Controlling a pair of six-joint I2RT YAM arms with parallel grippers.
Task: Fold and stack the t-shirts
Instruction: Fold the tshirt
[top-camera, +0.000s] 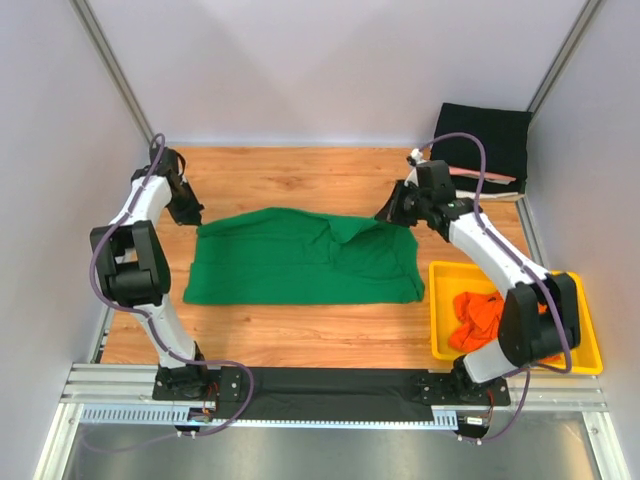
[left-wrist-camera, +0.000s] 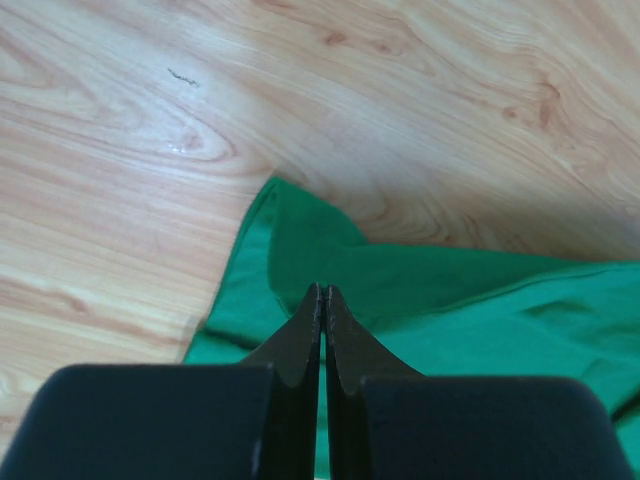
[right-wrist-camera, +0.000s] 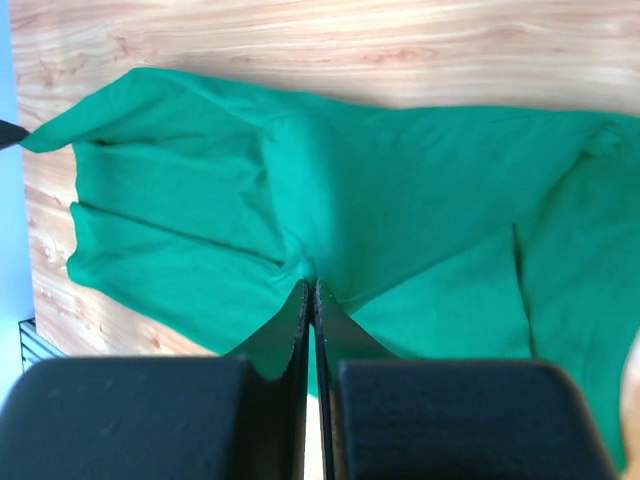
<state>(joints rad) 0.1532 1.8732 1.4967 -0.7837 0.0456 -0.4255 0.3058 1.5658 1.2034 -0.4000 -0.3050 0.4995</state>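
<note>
Green t-shirt (top-camera: 290, 270) lies spread, bunched far-right. Your left gripper (top-camera: 194, 219) and right gripper (top-camera: 386, 215) both clench its far edge. Yellow bin (top-camera: 440, 285) sits just right; bare table (top-camera: 300, 180) beyond.

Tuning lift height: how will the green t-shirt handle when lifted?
Probably floppy: the green t-shirt puckers toward the shut right hand and lies in loose folds, so expect sag. Likely light: a fingertip pinch by the left hand seems to hold an edge. Most of it lies on the wooden table, so it may drag.
</note>
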